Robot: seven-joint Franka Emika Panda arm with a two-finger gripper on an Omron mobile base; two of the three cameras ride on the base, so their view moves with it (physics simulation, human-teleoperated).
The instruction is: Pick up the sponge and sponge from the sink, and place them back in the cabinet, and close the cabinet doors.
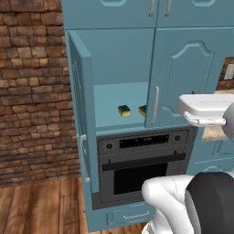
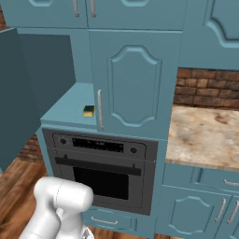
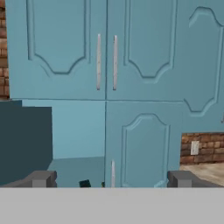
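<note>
You see both sponges (image 1: 124, 110) on the cabinet shelf (image 1: 114, 103), left door (image 1: 82, 114) swung open, right door (image 1: 176, 77) closed, your gripper (image 3: 111, 179) spread wide, holding nothing.

2 sponges (image 1: 124, 110) on cabinet shelf (image 1: 109, 116) above oven (image 1: 141, 167), left door (image 1: 83, 114) open.
</note>
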